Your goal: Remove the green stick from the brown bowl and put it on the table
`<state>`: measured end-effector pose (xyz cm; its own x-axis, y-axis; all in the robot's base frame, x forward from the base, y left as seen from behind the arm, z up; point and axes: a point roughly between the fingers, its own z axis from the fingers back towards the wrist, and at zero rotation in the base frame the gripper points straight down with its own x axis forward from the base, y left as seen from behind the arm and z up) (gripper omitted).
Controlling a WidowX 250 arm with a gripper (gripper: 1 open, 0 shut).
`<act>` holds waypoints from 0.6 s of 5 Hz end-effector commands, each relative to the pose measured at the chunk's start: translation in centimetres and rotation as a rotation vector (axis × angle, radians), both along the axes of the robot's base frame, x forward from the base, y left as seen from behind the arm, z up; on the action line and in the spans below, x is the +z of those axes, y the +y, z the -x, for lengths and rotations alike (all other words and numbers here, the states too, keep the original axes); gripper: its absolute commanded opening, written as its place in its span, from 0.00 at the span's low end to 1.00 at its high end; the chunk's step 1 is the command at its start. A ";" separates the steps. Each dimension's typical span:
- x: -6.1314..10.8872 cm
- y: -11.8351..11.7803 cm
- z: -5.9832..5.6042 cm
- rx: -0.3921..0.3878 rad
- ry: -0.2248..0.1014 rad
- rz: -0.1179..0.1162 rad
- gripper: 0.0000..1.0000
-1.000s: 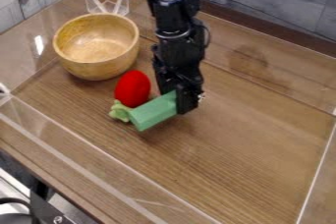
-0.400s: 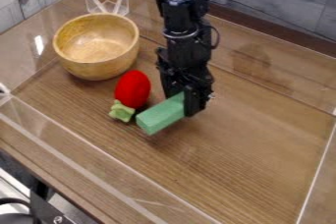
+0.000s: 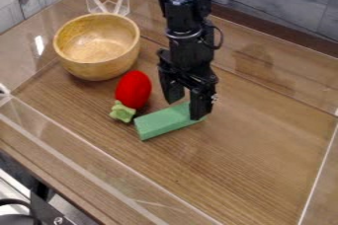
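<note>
The green stick [image 3: 165,122] lies flat on the table [image 3: 251,160], just in front of the red strawberry toy. My gripper [image 3: 185,105] points straight down right above the stick's far right end. Its two dark fingers [image 3: 171,93] stand apart, open, with nothing held between them. The brown bowl [image 3: 97,45] sits at the back left, apart from the gripper, and its pale inside is empty.
A red strawberry toy [image 3: 132,89] with a small green stem piece [image 3: 122,113] lies left of the gripper, close to the stick. Low clear acrylic walls [image 3: 79,155] run round the table's edge. White cables hang at the back behind the bowl.
The jaws have parted and let go of the green stick. The stick, held tilted before, now rests flat on the table a little lower in the picture. The arm moved a little to the right.
</note>
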<state>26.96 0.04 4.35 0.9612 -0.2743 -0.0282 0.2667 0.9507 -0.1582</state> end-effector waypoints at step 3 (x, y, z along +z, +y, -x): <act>3.9 -0.8 -2.3 -0.105 -0.062 -0.010 1.00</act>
